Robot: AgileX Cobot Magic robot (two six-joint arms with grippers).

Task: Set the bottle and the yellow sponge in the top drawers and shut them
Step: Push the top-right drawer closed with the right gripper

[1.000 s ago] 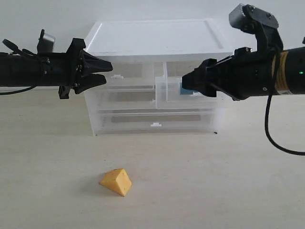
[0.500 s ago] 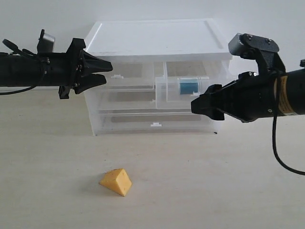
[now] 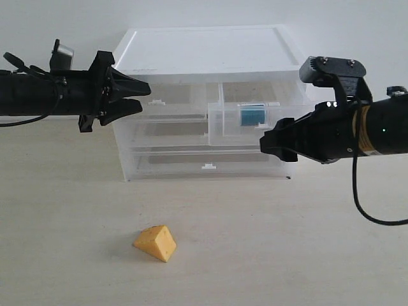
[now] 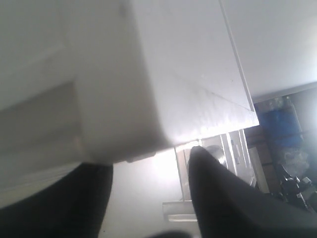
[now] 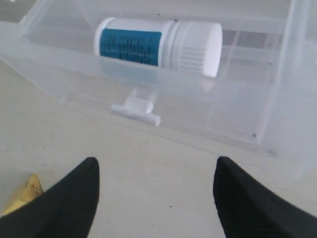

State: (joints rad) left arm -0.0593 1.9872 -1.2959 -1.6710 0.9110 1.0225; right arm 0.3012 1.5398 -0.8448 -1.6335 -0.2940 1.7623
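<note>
From outside, the cabinet (image 3: 204,54) stands toward the far edge of the desk (image 3: 306,255), about midway along it. My left gripper (image 3: 141,96) hangs level at its upper left corner, fingers a little apart and empty; I cannot tell whether they touch the plastic. The left top drawer (image 3: 175,95) sits flush with the cabinet front. The right top drawer (image 3: 223,127) is pulled out, with the bottle (image 3: 252,115) lying inside. My right gripper (image 3: 265,143) hovers just in front of that drawer, holding nothing. The yellow sponge (image 3: 156,242) rests on the desk near the front edge, left of middle, well apart from both arms. My left wrist camera shows little more than the cabinet's white top up close, with my two dark fingers (image 4: 223,198) spread beneath it. My right wrist camera shows my fingers (image 5: 64,203) wide apart, the bottle on its side behind the drawer's tab handle (image 5: 136,107), its ribbed white cap (image 5: 200,47) beside a teal label (image 5: 130,46) whose dark print is too blurred to read.
</note>
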